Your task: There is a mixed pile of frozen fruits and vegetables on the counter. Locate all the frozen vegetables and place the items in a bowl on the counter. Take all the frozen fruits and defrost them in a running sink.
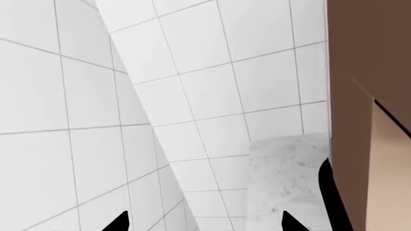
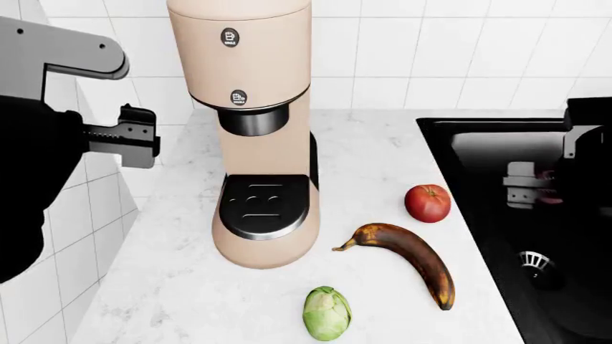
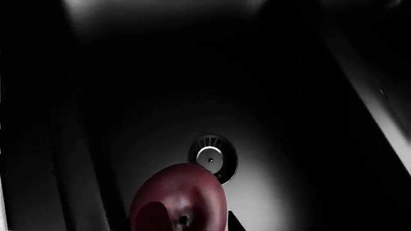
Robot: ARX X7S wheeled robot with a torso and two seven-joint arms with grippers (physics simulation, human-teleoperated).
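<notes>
**One fruit over the sink, three things left to sort**

Right in front of my right wrist camera is a dark red fruit point(image 3: 180, 199). It sits at my right gripper point(image 2: 535, 185), which looks closed on it, though I cannot see the tips well. Below it is the black sink point(image 2: 478, 143) with its round drain point(image 3: 213, 157). I see no water running, so I think the tap has not been turned on yet.

On the white worktop point(image 2: 383, 158) three things wait: a red apple point(image 2: 428, 203), a brown banana point(image 2: 411, 258) just beside it, and a green sprout point(image 2: 327, 313) near the front edge. A big pink coffee machine point(image 2: 258, 129) stands next to them.

I see no bowl anywhere, so the sprout has no home yet.

My left gripper point(image 2: 129, 136) is up by the tiled wall point(image 1: 192, 96), open and holding nothing.

I think most of the job is left.
</notes>
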